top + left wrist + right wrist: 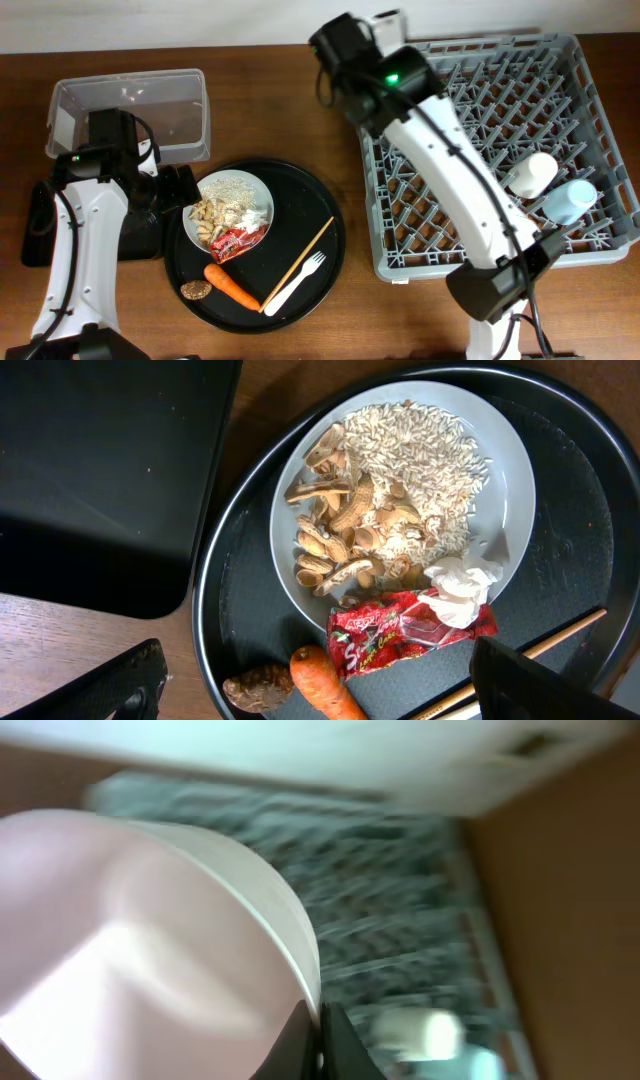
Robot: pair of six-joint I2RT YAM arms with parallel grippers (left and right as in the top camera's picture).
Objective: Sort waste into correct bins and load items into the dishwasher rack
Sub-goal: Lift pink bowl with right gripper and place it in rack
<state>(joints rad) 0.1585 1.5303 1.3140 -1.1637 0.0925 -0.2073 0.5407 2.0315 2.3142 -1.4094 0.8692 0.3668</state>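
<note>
The tapered carrot [325,685] is orange, the crinkled wrapper [400,630] red with white lettering, the smooth bowl [130,950] pale pink, the pegged rack [520,90] grey.

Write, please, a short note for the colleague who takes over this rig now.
Left gripper: jaws open, by the plate.
Right gripper: shut on the bowl, at a corner of the dishwasher rack.
Done: white cup and light blue cup lie in the rack.
Left: bowl; crumbs, red wrapper, paper on the plate; carrot, brown disc, fork, stick on the round tray.
Clear tub looks empty; black tray partly hidden.
</note>
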